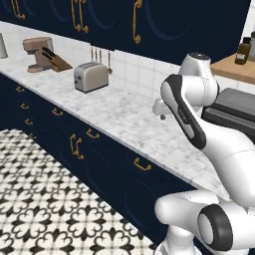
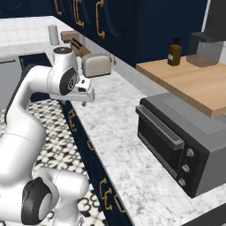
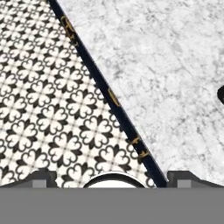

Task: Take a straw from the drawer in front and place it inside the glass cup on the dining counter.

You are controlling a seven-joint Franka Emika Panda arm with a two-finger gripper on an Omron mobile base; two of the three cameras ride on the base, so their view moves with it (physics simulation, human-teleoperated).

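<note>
One toaster stands on the marble worktop, with one knife block and one brown coffee machine further along to the left. Four utensils hang on the tiled wall behind the toaster. Along the navy front below I count several small brass bow handles; the drawer nearest the arm is closed, and I cannot see a straw anywhere.

From the right side there is more: one grey toaster oven with three knobs, a wooden shelf above it carrying one brown bottle, and a white cylinder beyond the coffee machine.

The gripper hangs high over the worktop's edge, its two dark fingertips spread wide with nothing between them. Looking down past them, the patterned floor tiles lie to one side, marble to the other.
</note>
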